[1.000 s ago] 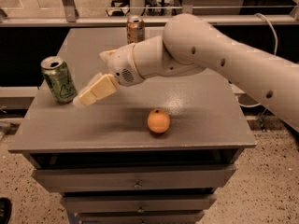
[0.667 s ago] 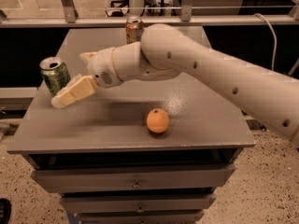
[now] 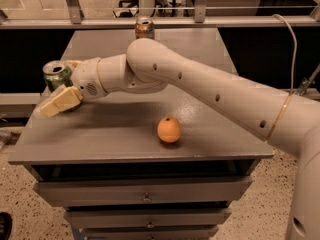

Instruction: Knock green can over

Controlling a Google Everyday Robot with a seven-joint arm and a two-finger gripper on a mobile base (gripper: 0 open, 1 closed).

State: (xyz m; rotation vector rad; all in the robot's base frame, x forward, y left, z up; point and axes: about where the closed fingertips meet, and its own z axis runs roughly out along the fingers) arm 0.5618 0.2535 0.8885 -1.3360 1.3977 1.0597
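Note:
The green can [image 3: 56, 74] stands near the far left edge of the grey table [image 3: 125, 134]. Only its silver top and upper body show. My gripper [image 3: 58, 102] is at the table's left side, right in front of the can and against it, covering its lower half. The white arm [image 3: 200, 84] reaches in from the right across the table. I cannot tell whether the can is tilting.
A round orange fruit [image 3: 169, 129] lies near the front middle of the table. An orange-brown can [image 3: 144, 28] stands at the far edge. Drawers [image 3: 145, 198] sit under the tabletop. A metal rail [image 3: 160, 21] runs behind the table.
My arm has swept left across the table, bringing the gripper from right of the green can up against it. The fruit and the orange-brown can have not moved.

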